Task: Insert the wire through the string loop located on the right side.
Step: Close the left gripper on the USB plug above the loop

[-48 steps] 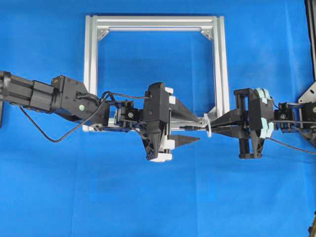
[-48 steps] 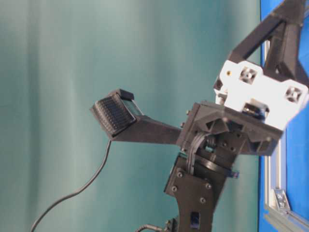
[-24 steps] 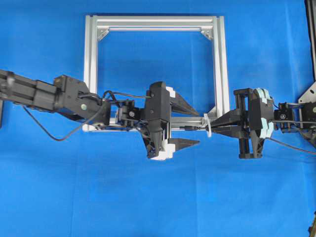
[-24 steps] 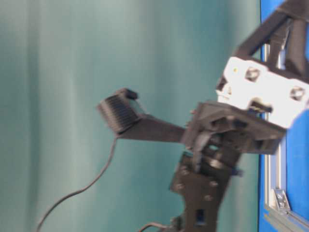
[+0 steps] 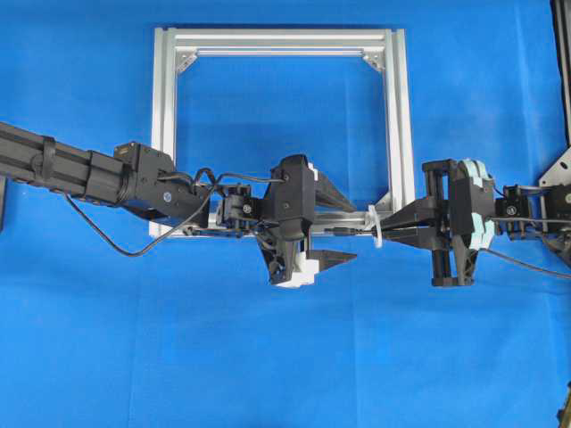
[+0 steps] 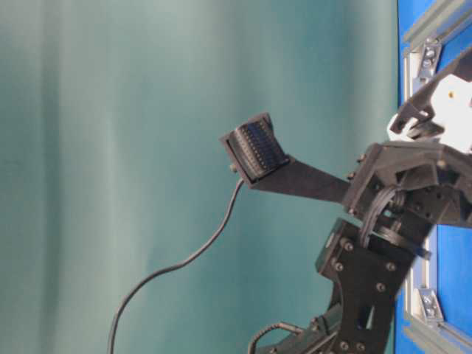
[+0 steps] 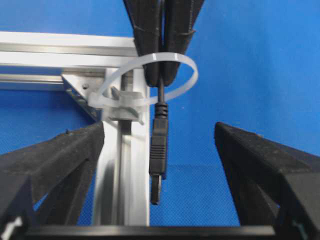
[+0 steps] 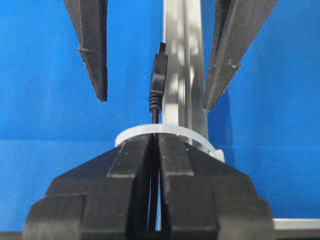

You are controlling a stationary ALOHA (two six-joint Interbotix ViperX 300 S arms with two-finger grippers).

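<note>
The wire (image 7: 162,95) is pinched in my shut right gripper (image 8: 155,141), whose fingertips stand right at the string loop (image 8: 172,131). It runs through the white loop (image 7: 186,70), and its dark plug (image 7: 158,145) sticks out on the far side, free in the air. My left gripper (image 7: 159,127) is open, one finger on each side of the plug without touching it. From overhead the plug (image 5: 343,230) lies between the left gripper (image 5: 346,226) and the loop (image 5: 376,225), with the right gripper (image 5: 387,227) just right of the loop.
The loop is fixed to the lower right corner of the square aluminium frame (image 5: 398,134) on the blue mat. A frame bar (image 7: 131,170) runs close beside the plug. A black arm cable (image 5: 125,245) hangs under the left arm. At table level the left wrist camera (image 6: 255,146) shows.
The left jaws have spread a little wider around the plug, and the left arm and wrist have shifted. The right gripper, wire and loop have stayed where they were.
</note>
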